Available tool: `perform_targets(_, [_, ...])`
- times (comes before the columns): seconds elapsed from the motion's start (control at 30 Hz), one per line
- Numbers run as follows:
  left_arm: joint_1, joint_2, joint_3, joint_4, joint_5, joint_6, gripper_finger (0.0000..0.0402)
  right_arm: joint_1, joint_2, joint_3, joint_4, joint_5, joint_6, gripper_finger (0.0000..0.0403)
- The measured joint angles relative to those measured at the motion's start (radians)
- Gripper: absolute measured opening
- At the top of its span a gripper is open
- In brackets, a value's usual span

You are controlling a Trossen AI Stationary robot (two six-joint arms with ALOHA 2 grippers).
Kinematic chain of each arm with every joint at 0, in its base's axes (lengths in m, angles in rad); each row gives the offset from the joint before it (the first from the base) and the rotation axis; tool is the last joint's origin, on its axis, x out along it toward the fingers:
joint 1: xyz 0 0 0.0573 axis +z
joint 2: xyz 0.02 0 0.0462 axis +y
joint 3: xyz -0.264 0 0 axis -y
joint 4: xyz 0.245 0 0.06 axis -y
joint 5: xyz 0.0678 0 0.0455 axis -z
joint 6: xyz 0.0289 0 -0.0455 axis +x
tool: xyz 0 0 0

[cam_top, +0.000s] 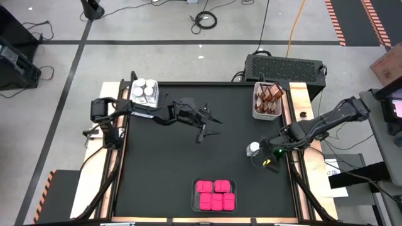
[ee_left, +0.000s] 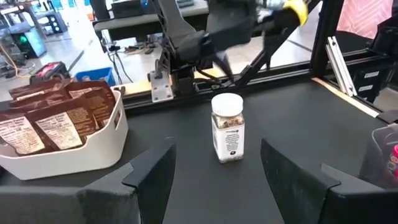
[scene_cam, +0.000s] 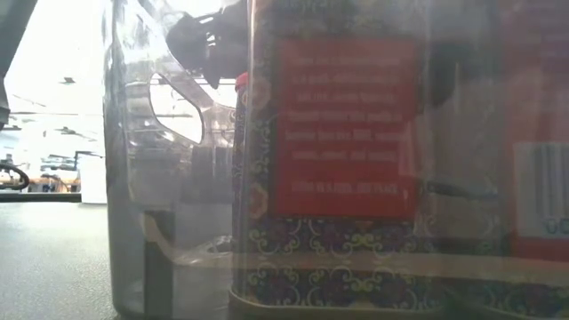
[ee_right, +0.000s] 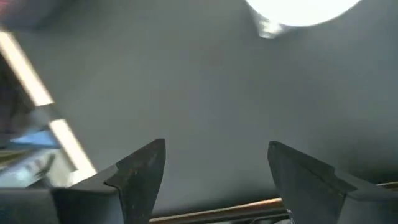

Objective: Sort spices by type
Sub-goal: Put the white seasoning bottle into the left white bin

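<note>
Your left gripper (cam_top: 202, 127) hangs over the middle of the black table (cam_top: 163, 163) with its jaws apart and nothing between them. Straight ahead of those jaws, well beyond the fingertips (ee_left: 149, 168), a clear jar with a white lid (ee_left: 227, 127) stands upright and alone on the table; in the high view the same jar shows just beside your right gripper (cam_top: 269, 157). That gripper also has its jaws spread and empty, pointing down at bare table, and the jar's white lid sits ahead of them, clear of both fingers (ee_right: 140, 168). Off to one side of the left jaws, a white tray (ee_left: 93, 146) holds the brown spice packets (ee_left: 53, 121), packed upright. Behind the left arm's base, a clear tray of white-lidded jars (cam_top: 145, 92) sits at the table's far left corner. The pink boxes (cam_top: 214, 194) are grouped in their tray at the near edge, well away from both sets of jaws. The low view is filled by a container with a red label (scene_cam: 347, 124) right against the lens.
</note>
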Motion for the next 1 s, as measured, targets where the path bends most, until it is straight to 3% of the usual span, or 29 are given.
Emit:
perform_targets(0.17, [0.0,0.021,0.012,-0.003,0.0,0.0,0.0238,0.017,-0.003,-0.142,0.089,0.014,0.0,0.0266])
perform_targets(0.33, [0.0,0.021,0.012,-0.05,-0.001,0.0,0.0238,0.024,-0.016,-0.287,0.27,-0.029,-0.026,0.0217])
perform_targets(0.63, [0.0,0.021,0.012,-0.053,-0.002,0.0,0.0238,0.024,-0.064,-0.324,0.323,0.05,-0.11,0.0019])
perform_targets(0.83, [0.0,0.021,0.012,-0.058,-0.002,0.0,0.0238,0.018,-0.083,-0.337,0.362,0.228,-0.185,0.0008])
perform_targets(1.0, [0.0,0.021,0.012,-0.073,-0.003,0.0,0.0238,0.007,-0.084,-0.376,0.488,0.258,-0.194,0.0003])
